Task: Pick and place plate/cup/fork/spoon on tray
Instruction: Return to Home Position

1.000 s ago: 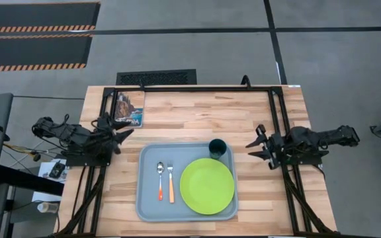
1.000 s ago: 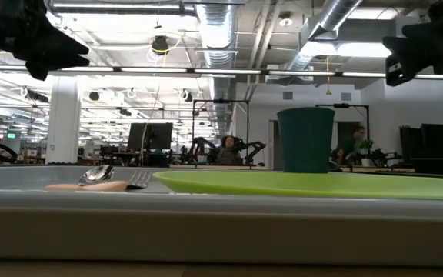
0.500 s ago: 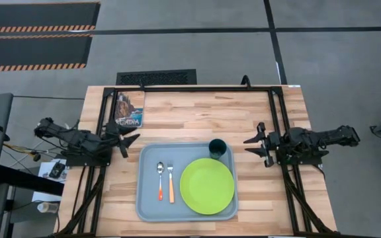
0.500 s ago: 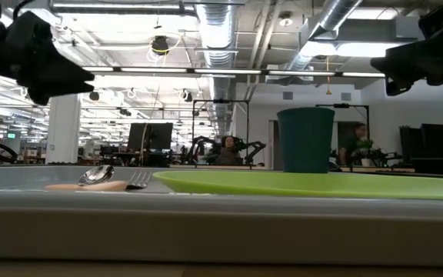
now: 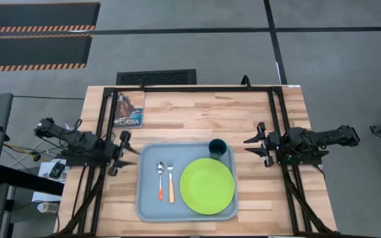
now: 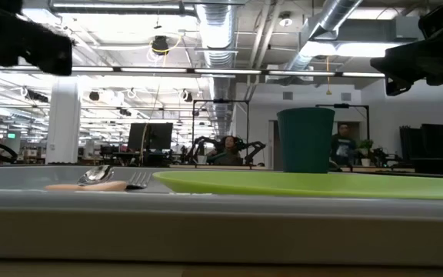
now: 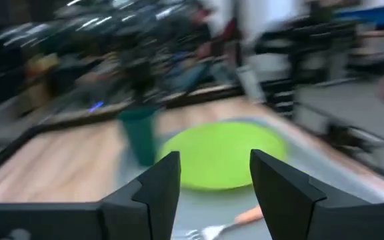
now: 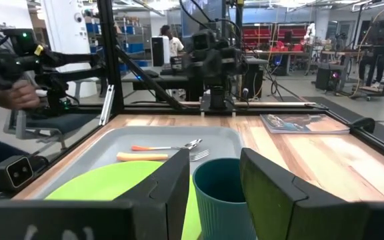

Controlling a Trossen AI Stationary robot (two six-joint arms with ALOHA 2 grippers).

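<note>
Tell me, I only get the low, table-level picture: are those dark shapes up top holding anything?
Observer: No. From above, the left claw hangs open and empty beside the left edge of the tray.
Operator: And the other one?
Observer: The right claw is open too, off the tray's right side, facing the cup.
Operator: Is anything on the table that I can't see?
Observer: A booklet lies off the tray, near the table's far left corner.
</note>
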